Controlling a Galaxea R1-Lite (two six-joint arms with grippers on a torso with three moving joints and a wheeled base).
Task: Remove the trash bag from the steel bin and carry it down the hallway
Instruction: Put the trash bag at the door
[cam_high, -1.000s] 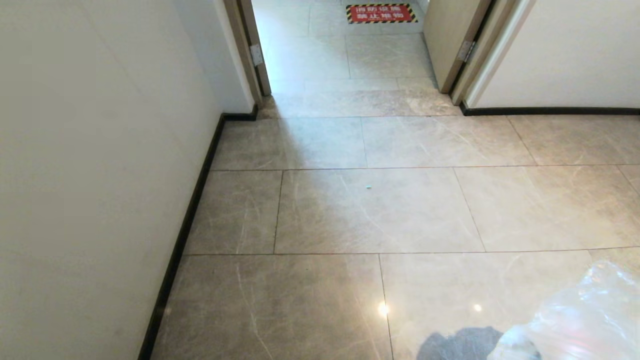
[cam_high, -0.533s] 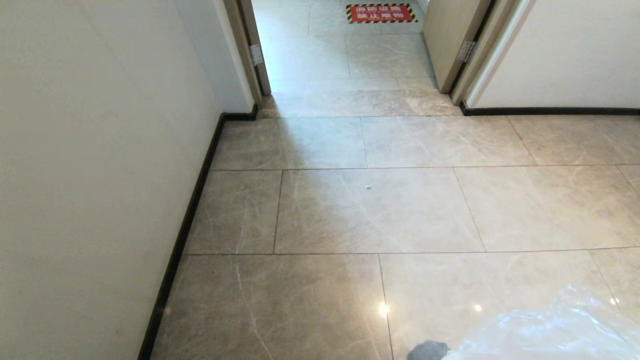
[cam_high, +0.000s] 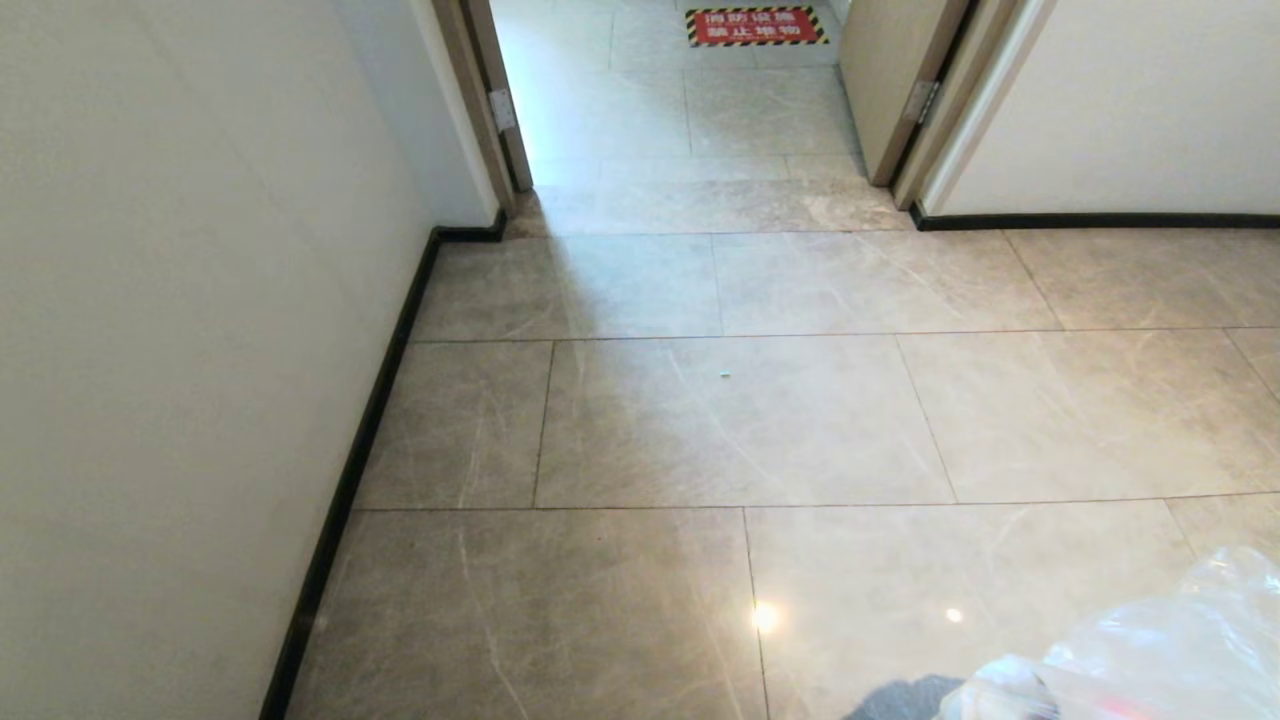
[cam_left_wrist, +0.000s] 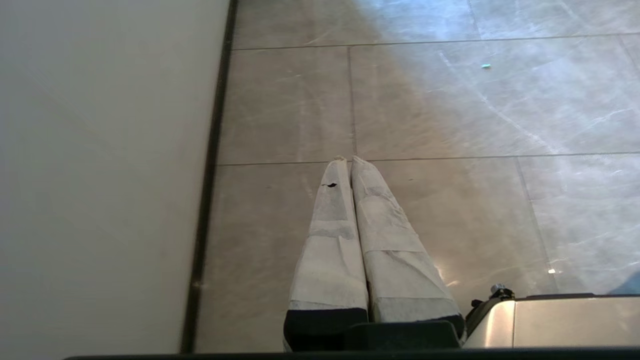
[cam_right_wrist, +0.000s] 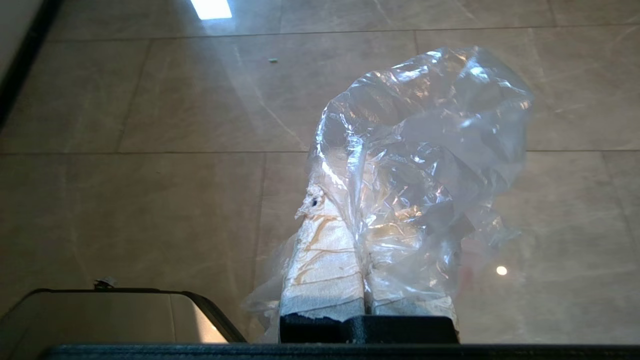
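My right jaws (cam_right_wrist: 362, 210), wrapped in white tape, are pinched on a fold of the thin, crinkly clear plastic trash bag (cam_right_wrist: 425, 150), which billows across the centre and right of the right wrist view over the glossy grey-beige marbled floor tiles (cam_right_wrist: 150, 200). In the head view the same bag fills only the lower right corner, a hint of red showing through it. My left jaws (cam_left_wrist: 348, 162), also taped white, are pressed together on nothing at the lower centre of the left wrist view, parked beside the plain white wall (cam_left_wrist: 100, 150) and its black skirting (cam_left_wrist: 207, 200).

The steel bin is in no view, so I judge the removal done and the carry under way. Ahead, at the top centre of the head view, an open doorway (cam_high: 680, 100) leads on to more tiles and a red floor sign with yellow-and-black hazard edging (cam_high: 757, 26). What is left, as I read it, is the travel itself with the grip kept firm; how far the hallway (cam_high: 740, 420) runs I cannot tell.
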